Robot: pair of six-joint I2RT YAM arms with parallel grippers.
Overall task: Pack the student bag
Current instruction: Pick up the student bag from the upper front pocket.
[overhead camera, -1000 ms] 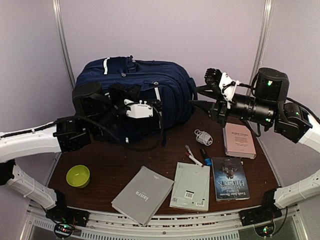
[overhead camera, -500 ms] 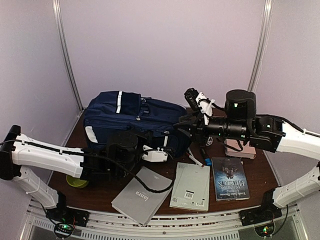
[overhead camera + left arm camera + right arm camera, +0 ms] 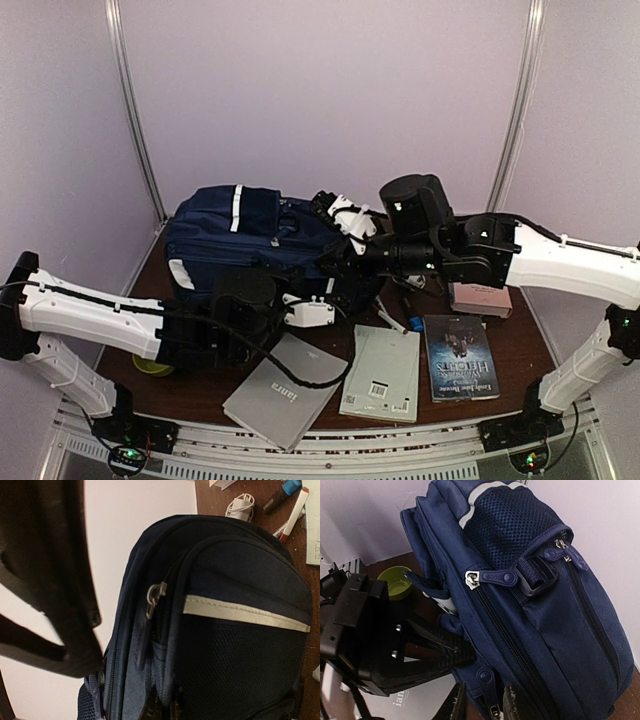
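Navy fabric with thin white stripes: the student bag [image 3: 260,240], at the back of the brown table [image 3: 520,350]. Same pose as half a second ago, but turned and drawn nearer than a second ago. Clenched tight against the bag's front seam: left gripper [image 3: 161,711]; cannot tell whether any fabric is pinched. Unmoved over the last half second. Swung leftward onto the bag's right end: right gripper [image 3: 485,702], jaws part-way apart, straddling a zip pull [image 3: 485,677] without clamping it. In front of the bag: grey notebook [image 3: 285,388], pale booklet [image 3: 380,372], dark paperback [image 3: 460,358]. Right of the bag: pink book [image 3: 480,298], pens [image 3: 388,322]. Front-left of the bag, now half hidden by the left arm: green bowl [image 3: 395,582].
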